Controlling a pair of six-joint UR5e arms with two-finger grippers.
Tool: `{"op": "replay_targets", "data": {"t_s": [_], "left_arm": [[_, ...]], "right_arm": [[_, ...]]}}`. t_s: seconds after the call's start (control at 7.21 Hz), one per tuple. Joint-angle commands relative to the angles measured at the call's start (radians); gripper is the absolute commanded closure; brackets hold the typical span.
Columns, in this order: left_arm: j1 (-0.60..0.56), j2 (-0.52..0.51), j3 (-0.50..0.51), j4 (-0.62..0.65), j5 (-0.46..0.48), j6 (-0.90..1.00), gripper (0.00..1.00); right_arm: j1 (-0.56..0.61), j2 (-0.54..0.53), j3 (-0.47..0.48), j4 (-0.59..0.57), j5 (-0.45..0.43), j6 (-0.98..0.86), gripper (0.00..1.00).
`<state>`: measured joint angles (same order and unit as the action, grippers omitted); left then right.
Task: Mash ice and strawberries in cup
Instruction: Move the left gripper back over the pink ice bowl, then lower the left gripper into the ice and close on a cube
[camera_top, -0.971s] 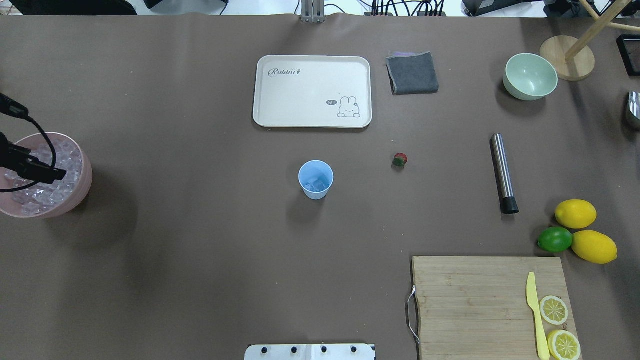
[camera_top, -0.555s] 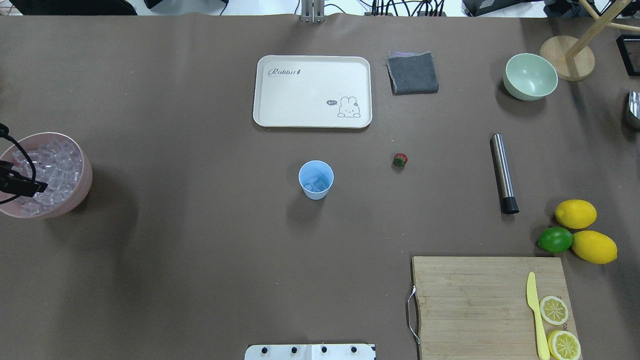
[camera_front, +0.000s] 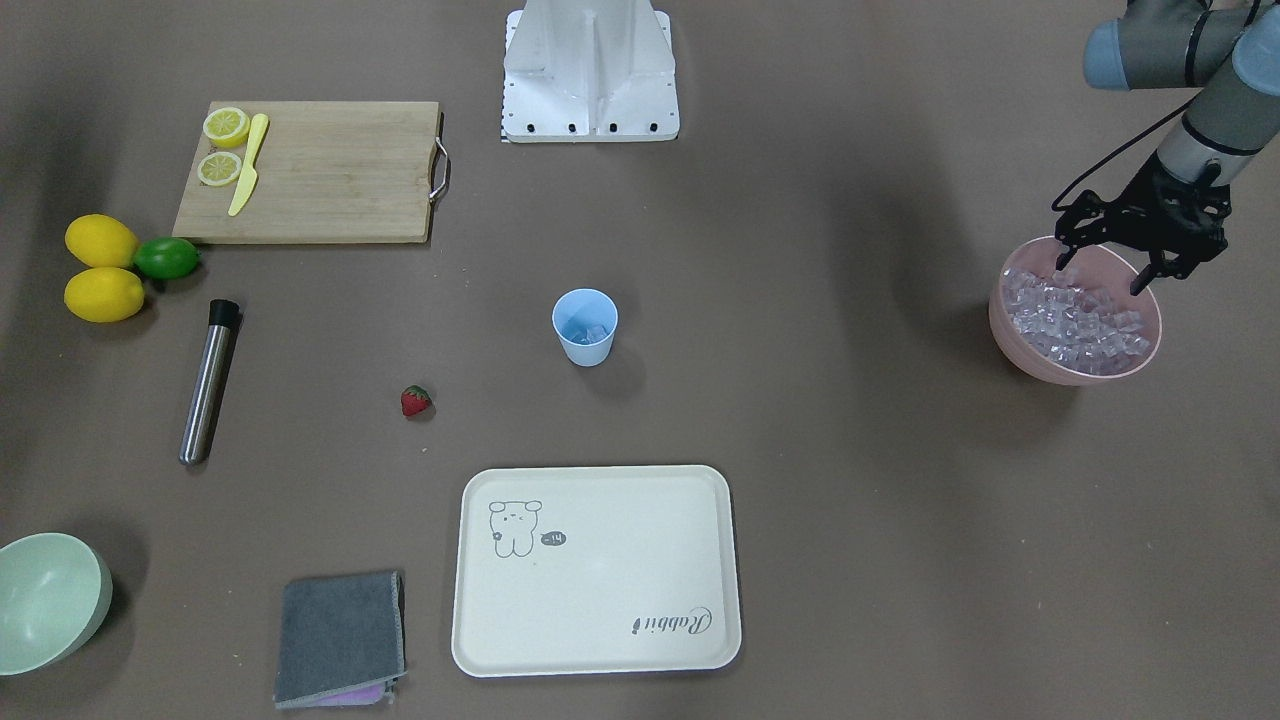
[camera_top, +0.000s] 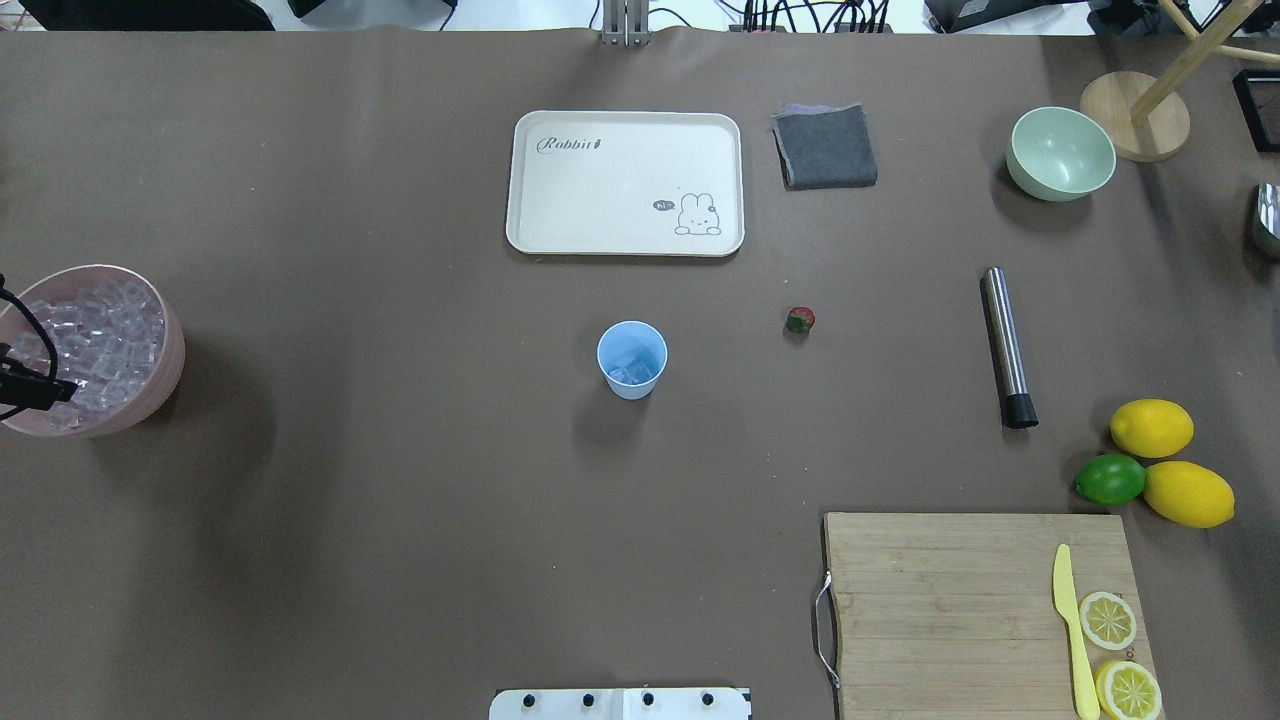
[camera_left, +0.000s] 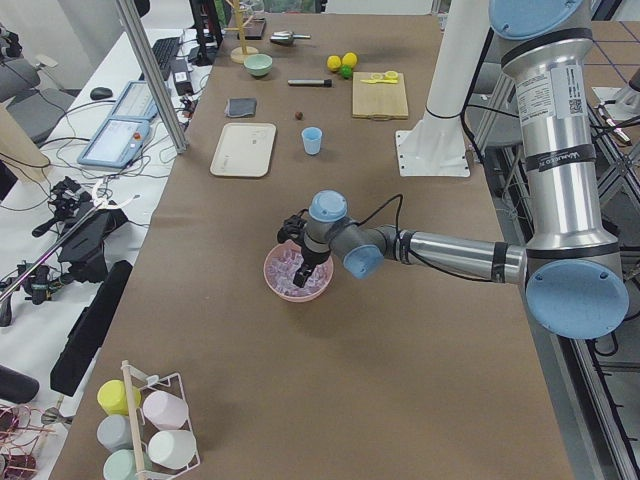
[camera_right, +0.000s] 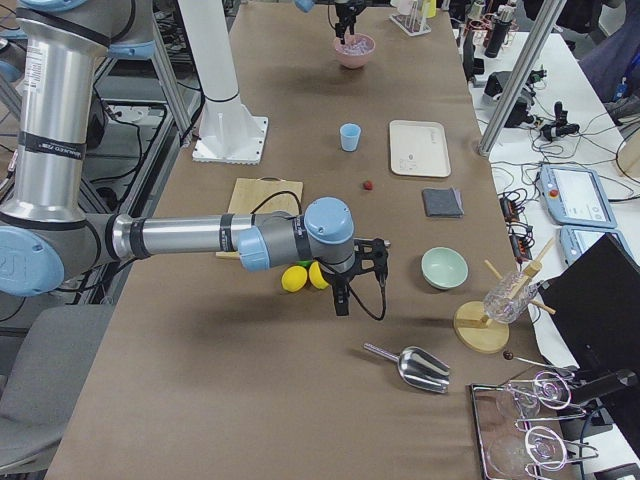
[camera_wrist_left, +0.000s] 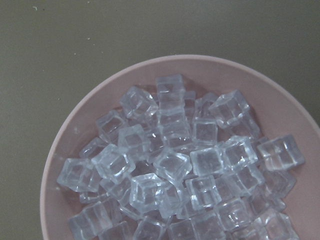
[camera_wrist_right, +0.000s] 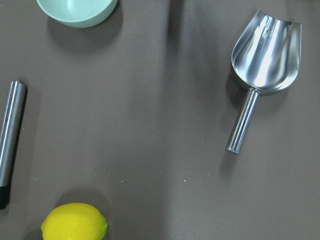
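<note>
Tray (camera_top: 620, 190) reads "Rabbit"; left fingers (camera_front: 1148, 276) apart over ice (camera_front: 1080, 320); right fingers (camera_right: 341, 300): apart too.

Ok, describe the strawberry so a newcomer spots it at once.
Find the cream rabbit tray mid-table. On the robot's side of it, between the blue cup and the steel rod, lies the strawberry. It's the only red thing, green-topped.

cream tray (camera_top: 620, 180) printed "Rabbit" in one corner, "hi" bubble (camera_top: 661, 205) beside rabbit drawing (camera_top: 697, 215)
</note>
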<state>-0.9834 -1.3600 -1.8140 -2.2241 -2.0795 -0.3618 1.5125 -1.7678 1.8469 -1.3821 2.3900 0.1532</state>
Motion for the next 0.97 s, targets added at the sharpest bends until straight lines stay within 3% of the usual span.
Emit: {"op": "replay_targets", "data": {"t_s": [0.0, 0.55, 0.83], "left_arm": [[0.029, 0.007, 0.001, 0.003, 0.003, 0.001, 0.07], [0.089, 0.007, 0.011, 0.006, 0.024, 0.01, 0.08], [0.089, 0.013, 0.016, 0.009, 0.024, 0.021, 0.13]], "right_arm": [[0.0, -0.001, -0.002, 0.0, 0.0, 0.002, 0.0], [0.0, -0.001, -0.002, 0.0, 0.0, 0.006, 0.0], [0.0, -0.001, -0.002, 0.0, 0.0, 0.006, 0.0]]}}
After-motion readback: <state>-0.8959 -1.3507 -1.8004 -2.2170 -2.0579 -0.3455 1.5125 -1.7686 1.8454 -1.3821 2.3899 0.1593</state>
